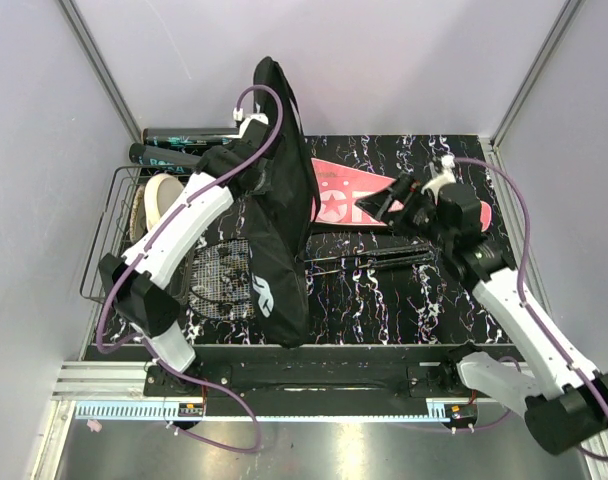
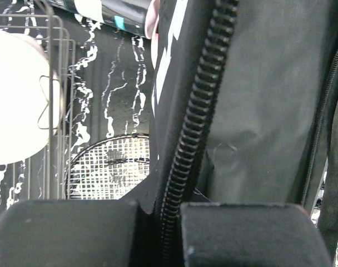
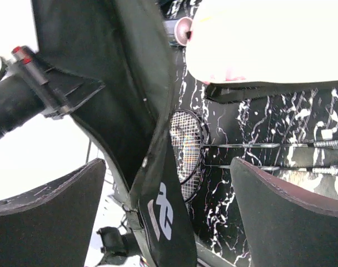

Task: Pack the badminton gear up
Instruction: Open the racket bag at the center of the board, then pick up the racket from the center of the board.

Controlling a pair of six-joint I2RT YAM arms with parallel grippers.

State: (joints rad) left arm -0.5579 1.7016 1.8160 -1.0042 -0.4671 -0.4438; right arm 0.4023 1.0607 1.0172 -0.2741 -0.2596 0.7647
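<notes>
My left gripper is shut on the zipper edge of the black bag and holds it upright. In the left wrist view the zipper runs between the closed fingers. Two rackets lie on the table, their heads partly behind the bag and their shafts pointing right. The pink racket case lies flat behind them. My right gripper hangs open over the case's middle with nothing in it. Its wrist view looks past wide fingers at the bag and racket heads. A dark tube lies at the back left.
A grey wire basket with a cream round disc in it stands at the left edge, beside the bag. Grey walls close in the back and both sides. A metal rail carrying the arm bases runs along the near edge.
</notes>
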